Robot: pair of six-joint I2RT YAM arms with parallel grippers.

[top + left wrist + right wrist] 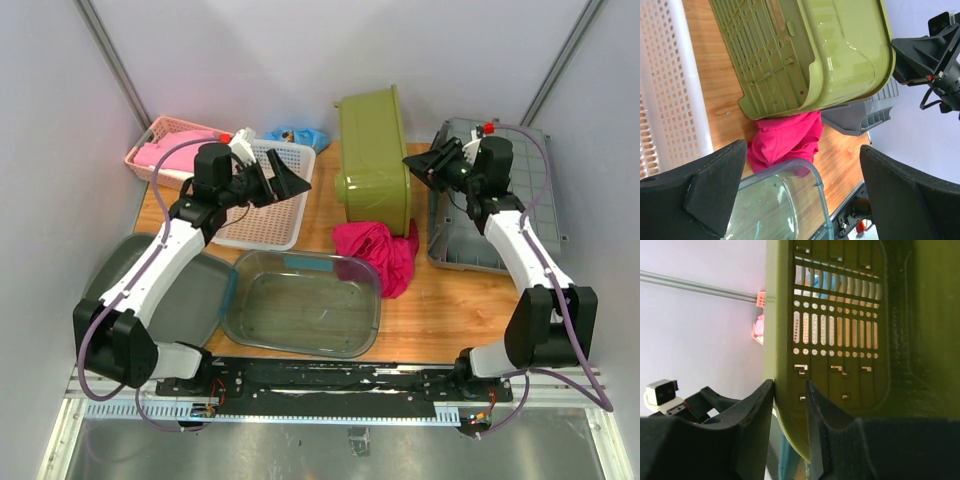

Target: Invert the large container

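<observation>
The large olive-green container [373, 160] is tipped on its side at the back middle of the table, with its slotted base [770, 45] facing the left arm. My right gripper [418, 164] is shut on its rim; in the right wrist view the two fingers [755, 410] clamp the green wall [840, 330]. My left gripper [290, 182] is open and empty, above the white basket's right edge and apart from the container. In the left wrist view its gripper [805, 185] frames the container [840, 45].
A magenta cloth [382, 252] lies against the container's near end. A clear tub [305, 302] sits in front, a white basket [262, 205] to the left, a grey crate [497, 205] to the right. A pink basket [160, 150], a blue item [297, 135] and a grey lid [190, 292] are also present.
</observation>
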